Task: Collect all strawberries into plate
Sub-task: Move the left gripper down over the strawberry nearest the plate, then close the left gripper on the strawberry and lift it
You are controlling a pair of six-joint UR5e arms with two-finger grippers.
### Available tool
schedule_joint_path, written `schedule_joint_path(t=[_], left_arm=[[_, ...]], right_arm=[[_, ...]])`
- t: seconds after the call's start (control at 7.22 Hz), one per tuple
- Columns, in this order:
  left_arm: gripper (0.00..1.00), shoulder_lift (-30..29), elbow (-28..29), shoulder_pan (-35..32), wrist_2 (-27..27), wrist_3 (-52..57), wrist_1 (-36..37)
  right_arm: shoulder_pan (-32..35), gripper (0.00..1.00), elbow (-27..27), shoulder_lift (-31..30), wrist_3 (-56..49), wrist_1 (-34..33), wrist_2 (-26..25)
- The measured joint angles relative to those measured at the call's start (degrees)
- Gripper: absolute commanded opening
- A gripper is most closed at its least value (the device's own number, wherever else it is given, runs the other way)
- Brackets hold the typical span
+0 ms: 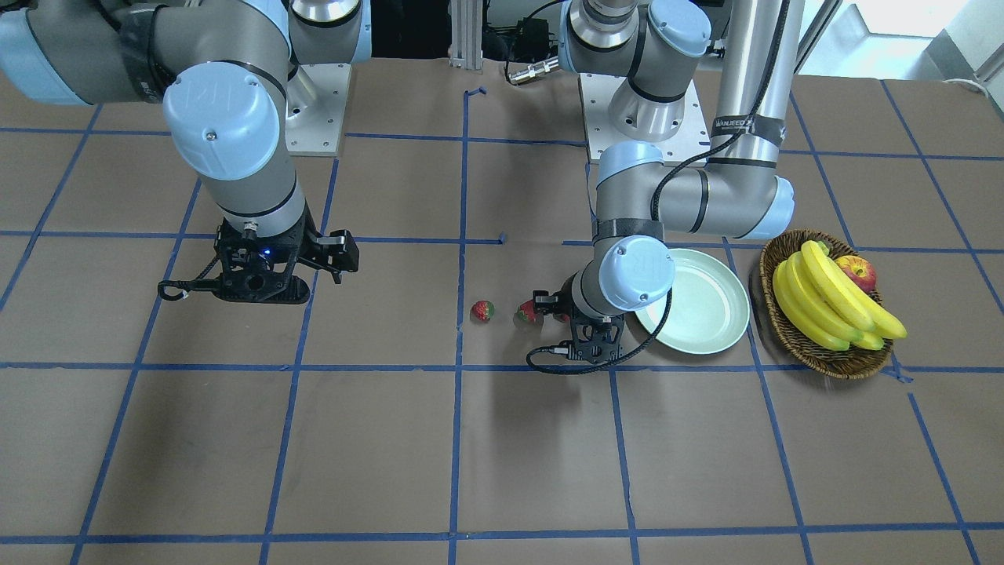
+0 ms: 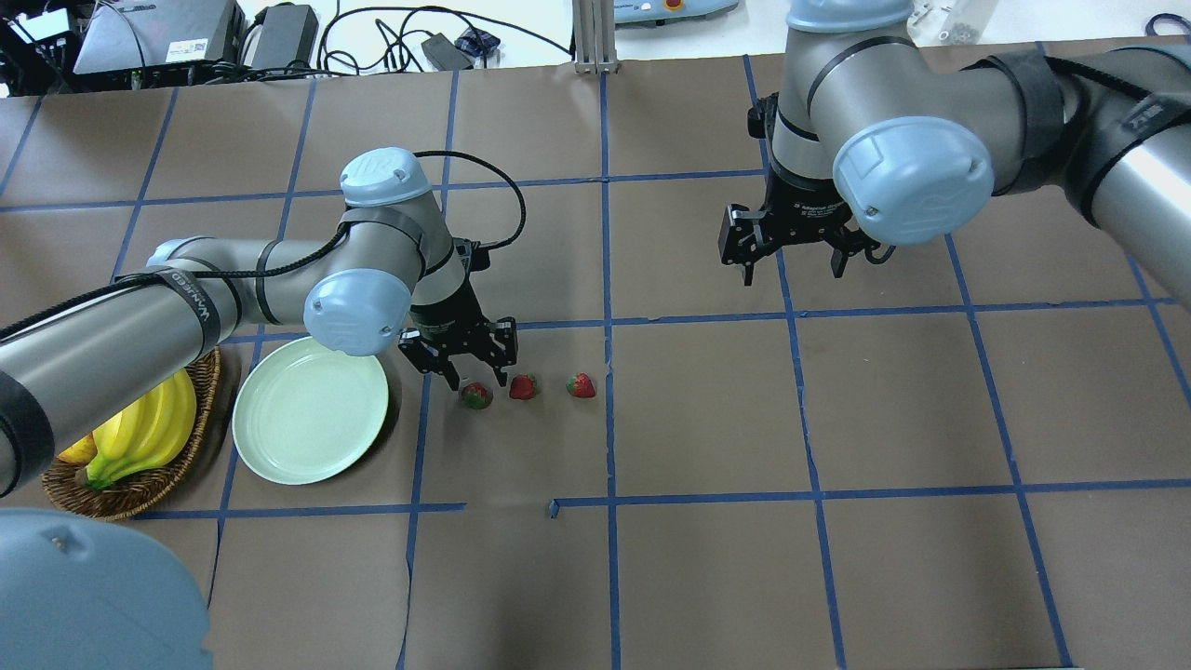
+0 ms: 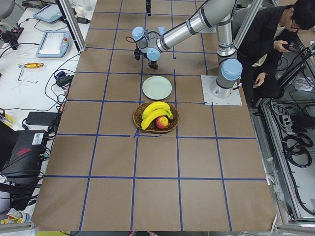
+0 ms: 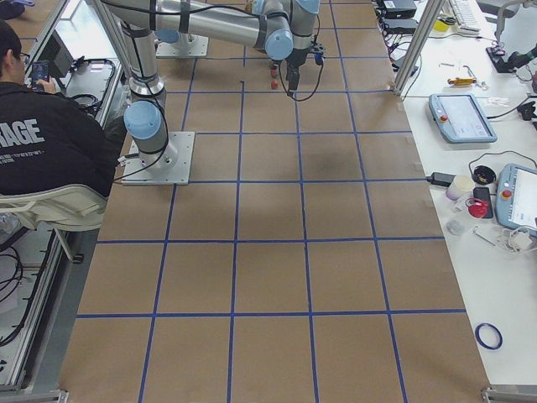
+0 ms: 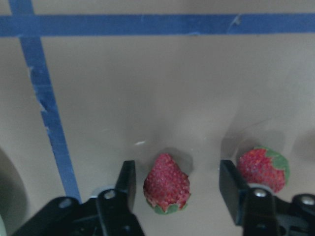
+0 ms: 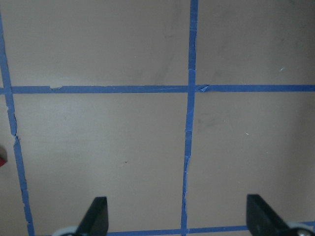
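Three small red strawberries lie in a row on the brown table: the left one (image 2: 476, 395), the middle one (image 2: 524, 386) and the right one (image 2: 582, 384). The pale green plate (image 2: 310, 409) lies empty to their left. My left gripper (image 2: 479, 379) is open and low over the table, its fingers on either side of the left strawberry (image 5: 166, 191) without touching it. The middle strawberry (image 5: 263, 168) lies just outside one finger (image 5: 231, 184). My right gripper (image 2: 791, 270) is open and empty, high over bare table to the far right (image 6: 178, 216).
A wicker basket (image 2: 130, 493) with bananas and an apple stands left of the plate, under my left arm. Blue tape lines grid the table. In the front-facing view the plate (image 1: 706, 337) lies between my left wrist and the basket (image 1: 831, 361).
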Motion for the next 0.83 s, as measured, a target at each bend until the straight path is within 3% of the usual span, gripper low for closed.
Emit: schedule_joint_path(t=[0.28,0.42,0.83], left_arm=[[0.05,-0.04,0.01,0.0,0.24,0.23,-1.41],[0.0,-0.04,0.11,-0.01,0.4,0.92,-1.72],[0.0,1.02,0.8,0.17,1.01,2.88,-2.24]], right_arm=[[0.0,1.0,0.0,0.0,-0.1,0.04,-0.01],[0.0,1.0,0.0,0.0,-0.23,0.04,-0.03],[0.0,1.0,0.04,0.02,-0.43,0.05,-0.09]])
